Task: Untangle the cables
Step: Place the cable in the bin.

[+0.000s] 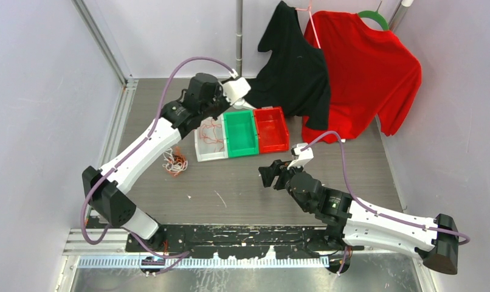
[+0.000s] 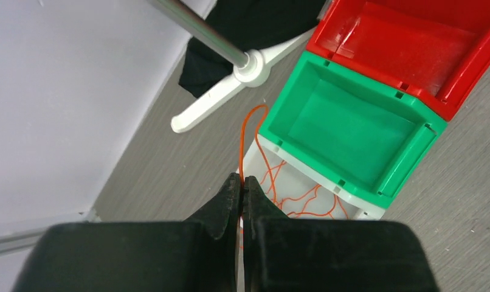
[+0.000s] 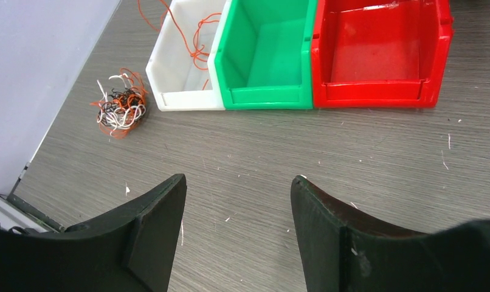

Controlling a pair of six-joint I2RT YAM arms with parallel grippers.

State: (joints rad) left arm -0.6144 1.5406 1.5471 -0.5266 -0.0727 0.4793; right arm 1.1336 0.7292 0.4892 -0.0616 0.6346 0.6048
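The left gripper [image 2: 242, 182] hung over the far-left part of the table [image 1: 242, 194], above the back end of the white bin [image 3: 169, 79]. Its jaws were pressed together on a single orange cable [image 2: 241, 140], pinched right at the fingertips. From the pinch the cable rose in a narrow loop, curved over beside the corner of the green bin [image 2: 346, 121] and ran down into the white bin, where more orange strands lay spread across the floor.

The three bins stood touching in a row toward the far edge, white on the left, green in the middle, red bin [image 1: 272, 129] on the right (the green and red ones showed only bare floors).

The tangle of cables [image 3: 121, 106], a small knot of orange, white and black wire, lay on the table just left of the white bin's near corner, apart from both grippers.

The right gripper [image 3: 238, 201] hovered above the middle of the table, nearer than the bins, its jaws well apart and holding nothing.

A black shirt [image 1: 291, 67] and a red shirt [image 1: 367, 73] hung behind the bins at the far edge.
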